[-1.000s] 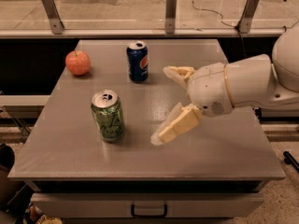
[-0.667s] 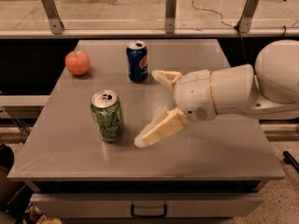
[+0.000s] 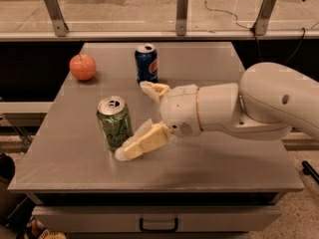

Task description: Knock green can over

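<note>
Carefully: your gripper [image 3: 132, 121] sits mid-frame, spread wide, its lower finger [image 3: 144, 142] in front of the upright green can [image 3: 114, 126], well above its base, left of centre. Push at that height and it may topple rather than slide across the table [image 3: 199, 168].

Your tool [image 3: 133, 121] hangs just beside the green can [image 3: 113, 126], fingers spread wide, with the nearer finger [image 3: 142, 143] well above the can's foot. The can stands upright on the worktop [image 3: 224, 158]. A blue can [image 3: 146, 63] and an apple [image 3: 82, 67] stand farther back.
</note>
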Action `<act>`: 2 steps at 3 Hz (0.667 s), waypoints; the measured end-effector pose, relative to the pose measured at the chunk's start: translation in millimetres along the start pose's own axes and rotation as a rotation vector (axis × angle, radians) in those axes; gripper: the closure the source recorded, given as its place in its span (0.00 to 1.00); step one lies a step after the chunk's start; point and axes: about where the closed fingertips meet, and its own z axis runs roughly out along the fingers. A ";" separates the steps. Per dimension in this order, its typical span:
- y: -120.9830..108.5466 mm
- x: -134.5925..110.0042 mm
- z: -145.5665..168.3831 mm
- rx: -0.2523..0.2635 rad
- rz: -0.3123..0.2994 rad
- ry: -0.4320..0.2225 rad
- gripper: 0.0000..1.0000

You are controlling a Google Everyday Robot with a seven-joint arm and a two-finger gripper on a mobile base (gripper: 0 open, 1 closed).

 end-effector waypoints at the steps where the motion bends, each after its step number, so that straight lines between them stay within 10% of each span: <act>1: 7.0 -2.1 22.7 -0.019 0.023 -0.037 0.00; 2: 13.3 -6.3 37.8 -0.037 0.016 -0.088 0.18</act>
